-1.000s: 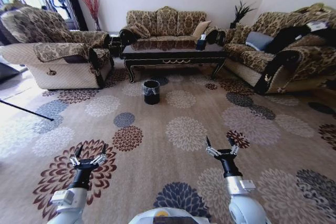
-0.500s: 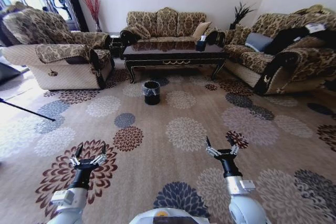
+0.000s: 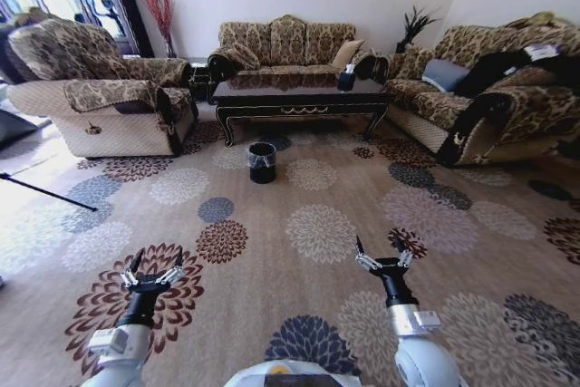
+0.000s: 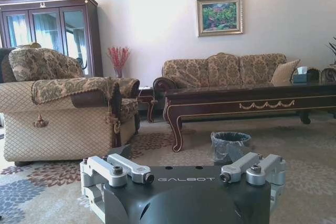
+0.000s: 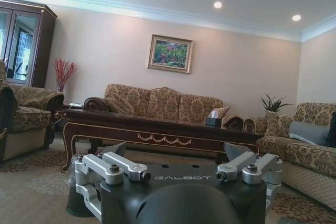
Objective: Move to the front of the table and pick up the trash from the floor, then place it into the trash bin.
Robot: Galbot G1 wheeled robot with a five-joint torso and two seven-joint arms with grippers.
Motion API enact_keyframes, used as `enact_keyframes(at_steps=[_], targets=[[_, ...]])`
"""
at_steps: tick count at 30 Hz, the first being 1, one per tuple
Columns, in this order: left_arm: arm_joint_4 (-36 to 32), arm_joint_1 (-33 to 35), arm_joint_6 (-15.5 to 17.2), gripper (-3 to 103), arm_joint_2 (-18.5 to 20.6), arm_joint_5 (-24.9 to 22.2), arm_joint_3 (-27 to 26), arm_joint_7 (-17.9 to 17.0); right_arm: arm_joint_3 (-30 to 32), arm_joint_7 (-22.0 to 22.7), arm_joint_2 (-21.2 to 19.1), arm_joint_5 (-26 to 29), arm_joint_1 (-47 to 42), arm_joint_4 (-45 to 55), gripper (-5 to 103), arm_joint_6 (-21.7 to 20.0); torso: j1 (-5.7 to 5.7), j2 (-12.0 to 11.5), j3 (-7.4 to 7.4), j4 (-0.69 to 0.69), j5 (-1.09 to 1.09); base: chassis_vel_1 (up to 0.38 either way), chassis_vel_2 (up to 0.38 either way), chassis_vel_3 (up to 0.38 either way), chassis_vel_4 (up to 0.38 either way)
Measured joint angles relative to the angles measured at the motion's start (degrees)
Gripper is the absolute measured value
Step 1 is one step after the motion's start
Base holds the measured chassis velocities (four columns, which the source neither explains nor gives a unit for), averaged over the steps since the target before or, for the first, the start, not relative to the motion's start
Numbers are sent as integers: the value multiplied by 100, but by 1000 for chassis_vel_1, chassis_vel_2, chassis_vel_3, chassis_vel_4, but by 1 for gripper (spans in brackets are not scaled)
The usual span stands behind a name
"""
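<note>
The dark glossy table with gold scrollwork stands far ahead, in front of the middle sofa. The black trash bin with its clear liner stands on the flowered carpet floor just before the table's left half. The left wrist view has the bin and the table straight ahead. I cannot make out the trash on the floor. My left gripper and right gripper hover high over the carpet near me, both open and empty, far short of the bin.
An armchair stands at the left and a long sofa at the right, flanking the table. A thin dark rod lies across the floor at the far left. Wide open carpet stretches between me and the bin.
The whole head view has shifted slightly, so the camera has moved a little. Both grippers hold the same pose, open.
</note>
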Motion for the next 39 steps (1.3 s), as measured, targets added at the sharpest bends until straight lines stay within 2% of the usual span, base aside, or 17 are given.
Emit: enact_keyframes(at_steps=[39], targets=[[1, 0, 0, 100, 0, 0, 0, 0, 0, 0, 0, 0, 0, 0, 100, 0, 312, 894, 583, 0, 0, 0, 0, 0, 0]])
